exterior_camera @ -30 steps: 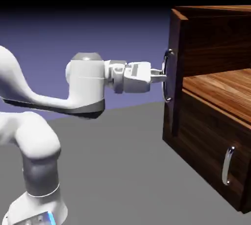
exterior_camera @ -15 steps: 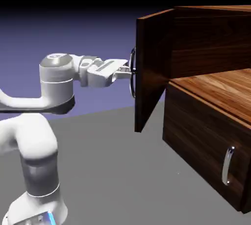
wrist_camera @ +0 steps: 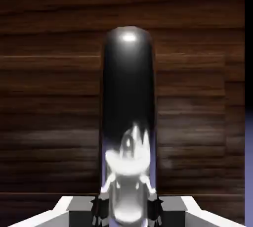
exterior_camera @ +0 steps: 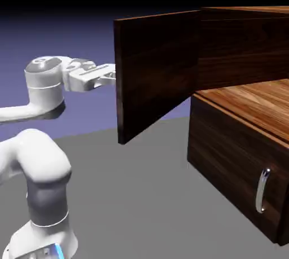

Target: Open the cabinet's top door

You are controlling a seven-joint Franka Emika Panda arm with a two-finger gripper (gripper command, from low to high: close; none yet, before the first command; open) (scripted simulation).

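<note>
Top door swung wide, handle clamped

The top door (exterior_camera: 155, 71), stiff and hinged, stands open at the exterior view's upper middle. Its smooth, slippery-looking handle (wrist_camera: 128, 112) is the hold; the gripper (wrist_camera: 126, 206) is closed around it, the cabinet (exterior_camera: 237, 139) at right.

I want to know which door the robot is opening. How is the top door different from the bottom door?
The top door is swung wide open, away from the cabinet; the bottom door is shut flat. The top door's handle sits between the robot's fingers; the bottom door's handle is untouched. In the exterior view, the top door's handle is hidden behind the panel; the bottom one shows. Both are dark wood.
</note>
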